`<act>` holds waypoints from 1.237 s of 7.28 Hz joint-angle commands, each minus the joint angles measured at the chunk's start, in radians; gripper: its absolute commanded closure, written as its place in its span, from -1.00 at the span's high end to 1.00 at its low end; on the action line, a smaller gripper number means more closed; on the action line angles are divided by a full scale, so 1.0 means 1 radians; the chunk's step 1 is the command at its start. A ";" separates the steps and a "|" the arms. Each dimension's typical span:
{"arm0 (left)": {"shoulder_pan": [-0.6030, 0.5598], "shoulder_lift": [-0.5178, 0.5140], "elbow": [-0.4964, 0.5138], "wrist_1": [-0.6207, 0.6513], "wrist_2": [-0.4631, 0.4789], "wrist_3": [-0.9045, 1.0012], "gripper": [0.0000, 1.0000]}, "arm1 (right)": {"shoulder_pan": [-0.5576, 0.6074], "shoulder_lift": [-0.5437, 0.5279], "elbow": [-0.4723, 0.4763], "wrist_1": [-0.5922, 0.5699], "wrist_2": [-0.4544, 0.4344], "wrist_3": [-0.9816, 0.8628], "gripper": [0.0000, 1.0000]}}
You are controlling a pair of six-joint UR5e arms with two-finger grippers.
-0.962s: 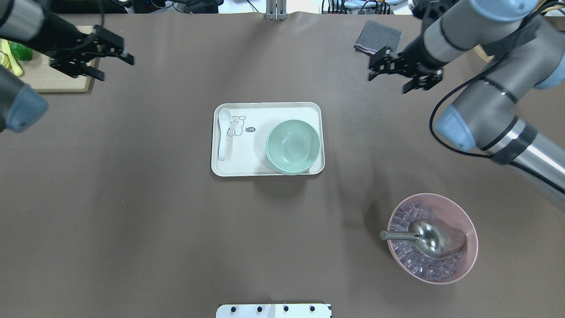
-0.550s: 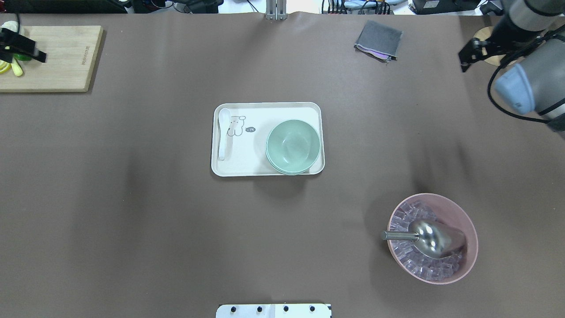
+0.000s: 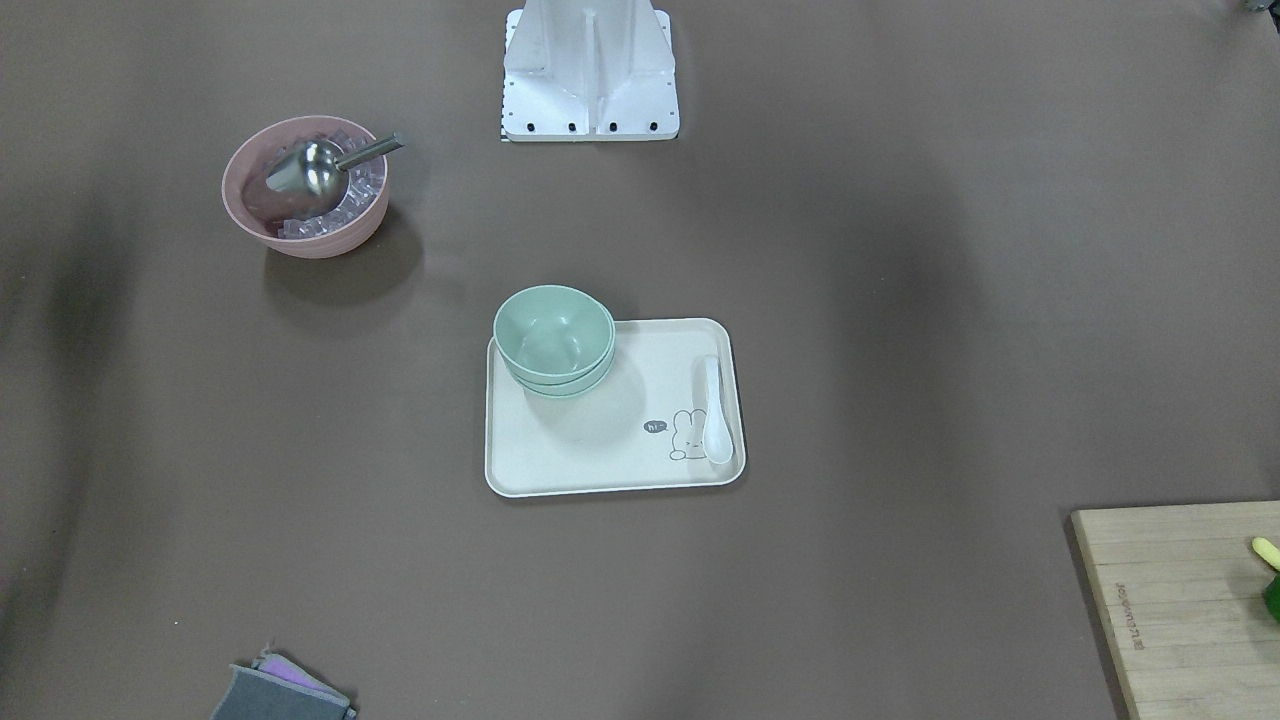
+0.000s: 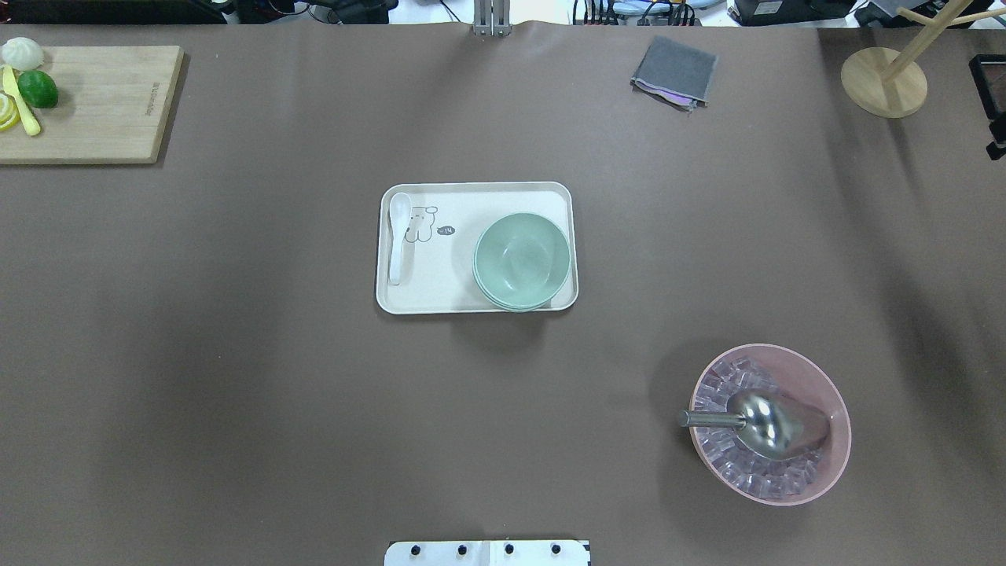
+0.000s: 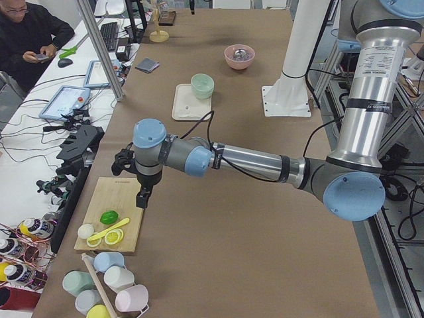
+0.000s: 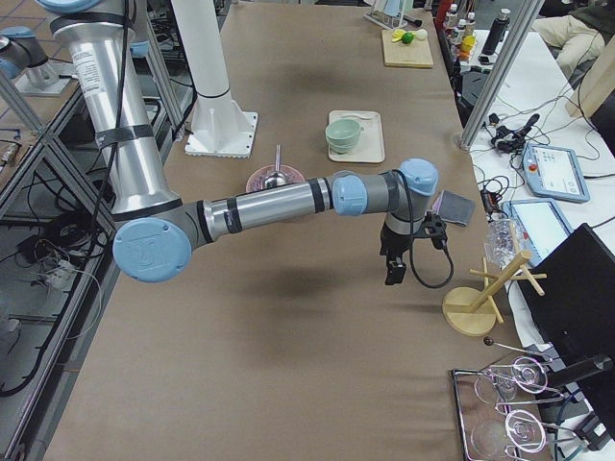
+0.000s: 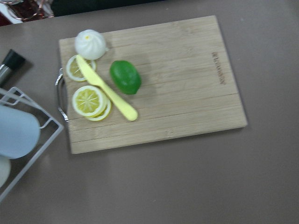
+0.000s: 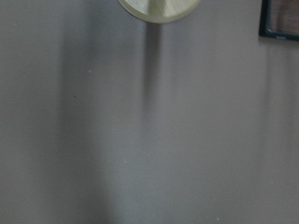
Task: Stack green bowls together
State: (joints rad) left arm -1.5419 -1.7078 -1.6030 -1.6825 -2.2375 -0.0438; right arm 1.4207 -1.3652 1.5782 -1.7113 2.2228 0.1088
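The pale green bowls [image 4: 523,261] sit nested in one stack at the right end of a cream tray [image 4: 440,279]. They also show in the front view [image 3: 553,340], where the stack overhangs the tray's [image 3: 600,455] corner. No gripper is near them. My left gripper [image 5: 141,197] hangs over the wooden cutting board's [image 5: 116,212] edge, seen only from the side; it is open. My right gripper [image 6: 392,269] hangs over bare table near a wooden stand [image 6: 474,309]; it is open too.
A white spoon [image 4: 398,236] lies on the tray's left end. A pink bowl [image 4: 825,464] with ice and a metal scoop stands front right. A cutting board [image 4: 102,102] with lime and lemon is back left. A grey cloth [image 4: 674,71] and a wooden stand [image 4: 884,82] are at the back right.
Both arms have swung outward from the table's middle and left the overhead view, the left toward the cutting board, the right toward the wooden stand. The bowls have not moved.
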 commanded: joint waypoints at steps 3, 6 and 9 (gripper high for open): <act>-0.004 0.054 0.018 0.086 0.062 0.084 0.96 | 0.136 -0.175 0.003 0.007 0.054 -0.152 1.00; -0.006 0.057 0.021 0.064 0.061 0.075 0.96 | 0.153 -0.173 0.011 0.001 0.128 -0.140 1.00; 0.000 0.056 0.023 0.069 0.000 0.068 0.96 | 0.155 -0.172 0.012 0.004 0.166 -0.138 1.00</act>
State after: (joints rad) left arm -1.5456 -1.6505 -1.5843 -1.6143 -2.1914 0.0268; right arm 1.5742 -1.5384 1.5896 -1.7080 2.3796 -0.0307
